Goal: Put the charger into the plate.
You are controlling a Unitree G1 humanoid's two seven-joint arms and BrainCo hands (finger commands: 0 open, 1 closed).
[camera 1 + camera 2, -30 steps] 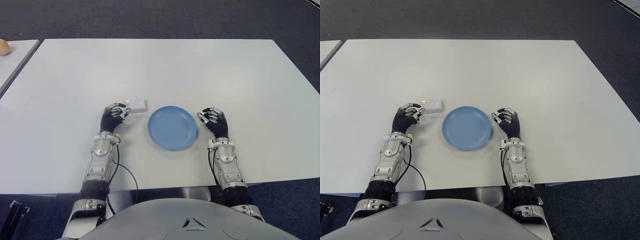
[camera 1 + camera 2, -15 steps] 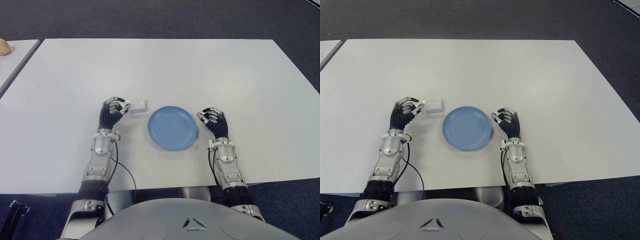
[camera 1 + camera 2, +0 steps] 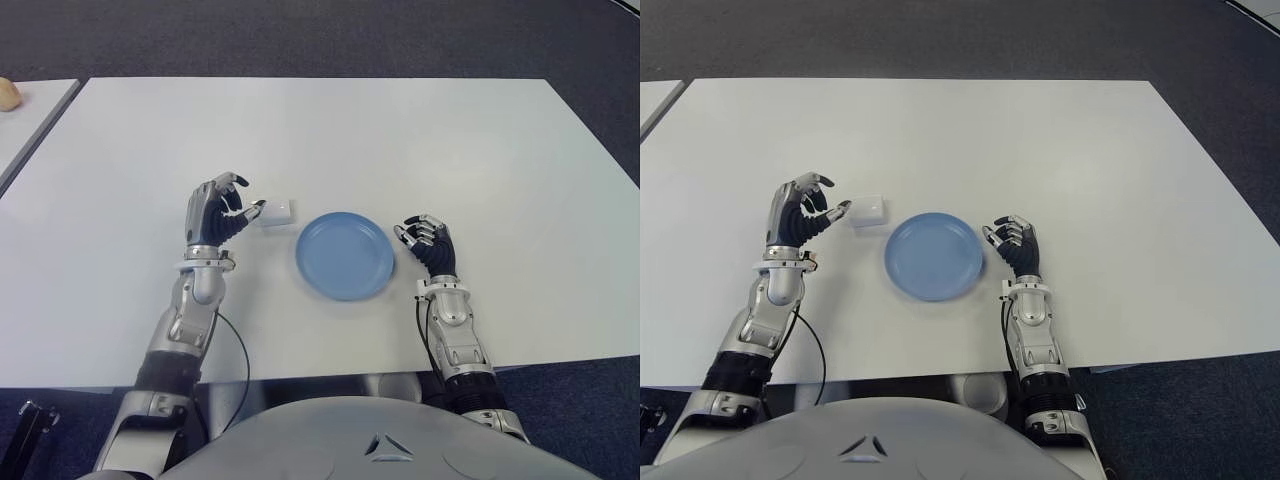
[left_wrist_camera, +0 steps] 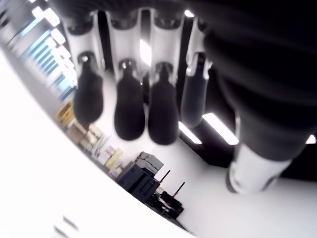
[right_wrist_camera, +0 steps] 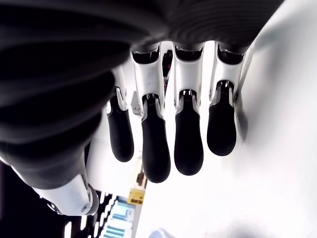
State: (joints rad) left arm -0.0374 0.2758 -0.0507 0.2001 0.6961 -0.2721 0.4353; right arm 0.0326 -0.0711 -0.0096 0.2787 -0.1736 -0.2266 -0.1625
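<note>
Since a second ago the left hand (image 3: 213, 214) has lifted off the white surface (image 3: 420, 140) and risen upright, its wrist now raised, while the charger (image 3: 274, 211) has stayed in place. That small white charger lies flat on the surface just beside the blue plate (image 3: 345, 255), at the plate's upper left edge, not in it. The left hand stands on the charger's far side from the plate, fingers mostly curled and holding nothing; its thumb tip reaches toward the charger's near end, and whether the two touch cannot be told. Its forearm slopes up from the near edge of the surface. The right hand (image 3: 428, 242) shows just beside the plate's right rim, fingers curled inward and empty, its forearm pointing straight back toward the robot's body.
</note>
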